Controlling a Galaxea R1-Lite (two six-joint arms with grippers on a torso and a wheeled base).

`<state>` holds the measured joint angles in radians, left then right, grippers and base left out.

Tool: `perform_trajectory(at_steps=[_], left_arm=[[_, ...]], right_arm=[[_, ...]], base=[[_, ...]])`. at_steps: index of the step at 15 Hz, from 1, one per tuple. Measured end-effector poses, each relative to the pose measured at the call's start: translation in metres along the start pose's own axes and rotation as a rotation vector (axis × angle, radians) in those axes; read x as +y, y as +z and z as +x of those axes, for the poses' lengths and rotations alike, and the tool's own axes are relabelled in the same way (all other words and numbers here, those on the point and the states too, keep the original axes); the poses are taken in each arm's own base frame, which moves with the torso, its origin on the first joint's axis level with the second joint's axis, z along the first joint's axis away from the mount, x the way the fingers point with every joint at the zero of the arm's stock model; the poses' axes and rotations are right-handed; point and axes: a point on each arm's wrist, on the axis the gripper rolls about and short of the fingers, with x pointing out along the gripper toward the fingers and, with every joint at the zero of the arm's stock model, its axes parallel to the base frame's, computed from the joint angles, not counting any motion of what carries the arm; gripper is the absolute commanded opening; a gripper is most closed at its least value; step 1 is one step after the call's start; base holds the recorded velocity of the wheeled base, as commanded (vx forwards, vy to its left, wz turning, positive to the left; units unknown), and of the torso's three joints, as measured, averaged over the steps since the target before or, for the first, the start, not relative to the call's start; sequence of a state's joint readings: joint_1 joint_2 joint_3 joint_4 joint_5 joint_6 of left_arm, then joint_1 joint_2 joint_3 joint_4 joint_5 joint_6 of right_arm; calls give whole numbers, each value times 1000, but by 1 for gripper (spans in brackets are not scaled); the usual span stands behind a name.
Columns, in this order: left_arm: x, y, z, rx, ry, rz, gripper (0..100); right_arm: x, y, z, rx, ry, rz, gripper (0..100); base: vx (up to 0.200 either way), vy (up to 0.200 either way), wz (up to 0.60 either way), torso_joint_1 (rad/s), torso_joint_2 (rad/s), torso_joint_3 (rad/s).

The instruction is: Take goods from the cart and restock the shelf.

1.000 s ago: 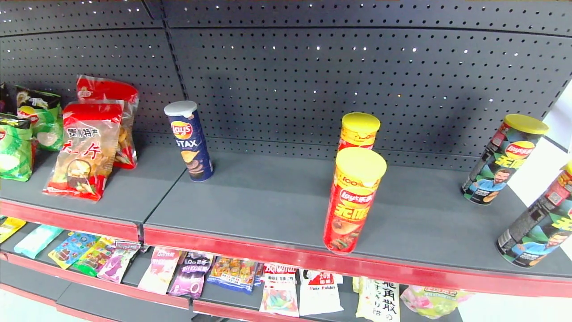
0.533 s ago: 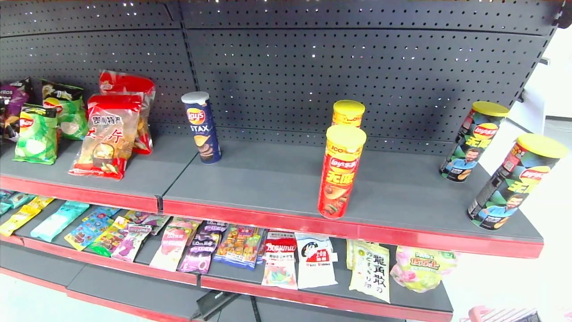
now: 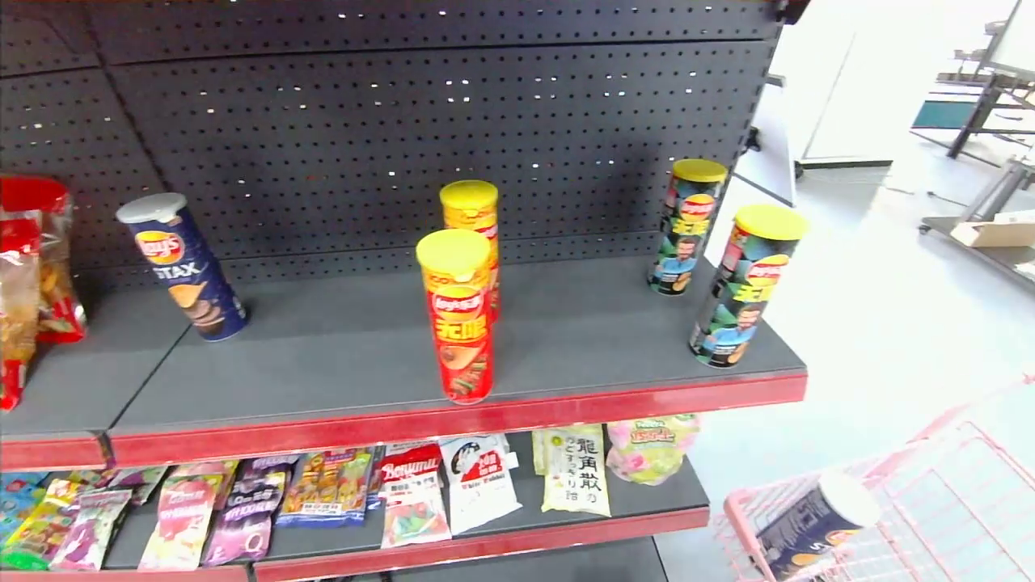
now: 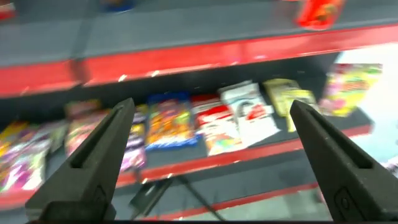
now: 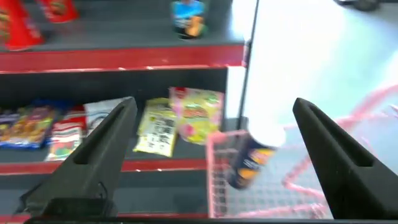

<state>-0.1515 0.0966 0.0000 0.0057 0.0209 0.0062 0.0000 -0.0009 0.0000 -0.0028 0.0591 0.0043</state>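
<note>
A dark blue chip can with a white lid [image 3: 817, 525] stands upright in the pink wire cart [image 3: 954, 485] at the lower right. The right wrist view shows this can [image 5: 254, 157] inside the cart [image 5: 216, 180], beyond and below my right gripper [image 5: 214, 102], which is open and holds nothing. My left gripper [image 4: 211, 102] is open too, facing the lower shelf's snack packets [image 4: 242, 118]. On the grey upper shelf [image 3: 340, 347] stand a matching blue can [image 3: 182, 267], two red cans [image 3: 459, 327] and two dark patterned cans [image 3: 748, 283].
Red snack bags [image 3: 32, 267] stand at the shelf's left end. Flat packets [image 3: 404, 493] line the lower shelf. The shelf has bare room between the blue can and the red cans. White open floor [image 3: 873, 323] lies right of the shelf, with tables [image 3: 986, 234] far behind.
The head view has swung to the right, so the shelf's right end, the floor and the cart with its can now show. The cans on the shelf have not moved.
</note>
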Motion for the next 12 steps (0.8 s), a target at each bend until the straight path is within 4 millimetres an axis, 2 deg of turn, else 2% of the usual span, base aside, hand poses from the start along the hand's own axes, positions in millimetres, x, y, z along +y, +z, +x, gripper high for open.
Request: perform_trajectory(at_steps=[6, 12], left_arm=[[0, 0, 0, 0, 0, 0, 100], [0, 0, 0, 1, -1, 1, 100]], right_arm=[[0, 0, 0, 0, 0, 0, 100], [0, 0, 0, 0, 0, 0, 100]], base=[[0, 0, -600, 5, 2, 0], [0, 0, 0, 0, 0, 0]])
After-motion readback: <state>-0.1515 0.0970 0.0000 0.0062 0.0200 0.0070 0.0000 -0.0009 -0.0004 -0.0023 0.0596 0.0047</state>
